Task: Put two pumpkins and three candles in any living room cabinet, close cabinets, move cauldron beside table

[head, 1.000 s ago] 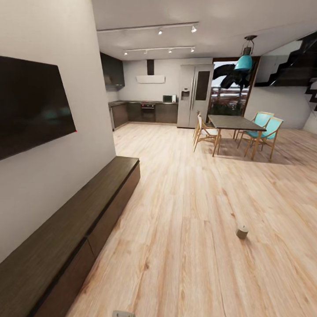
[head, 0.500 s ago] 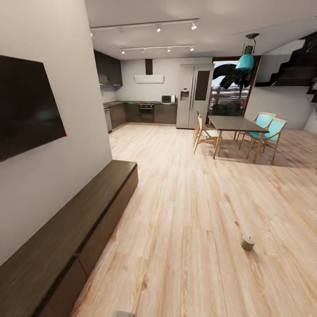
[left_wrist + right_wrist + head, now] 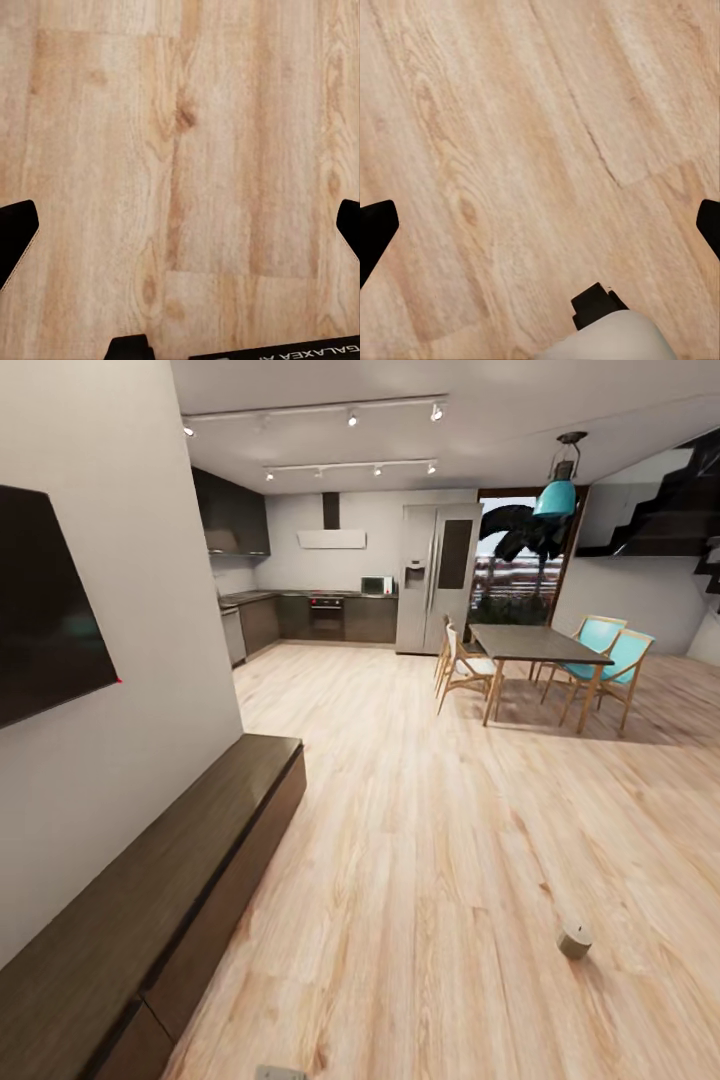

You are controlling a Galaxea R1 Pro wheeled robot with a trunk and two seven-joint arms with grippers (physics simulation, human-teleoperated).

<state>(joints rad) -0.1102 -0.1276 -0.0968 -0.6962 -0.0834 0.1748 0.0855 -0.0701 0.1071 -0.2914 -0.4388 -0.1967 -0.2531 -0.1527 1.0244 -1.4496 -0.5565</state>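
Leftmost, the cabinet [image 3: 170, 890] runs along the wall under a dark screen [image 3: 45, 610], its fronts shut. Farther right, 1 candle [image 3: 575, 940] stands alone on the wooden floor [image 3: 420, 840]. Left pincer [image 3: 180, 229] and right pincer [image 3: 540, 229] both gape apart above bare planks.

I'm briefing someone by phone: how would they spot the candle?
Start at the long dark-brown cabinet along the left wall, then look right across the wooden floor. The candle is a short beige cylinder standing alone on the bare boards.
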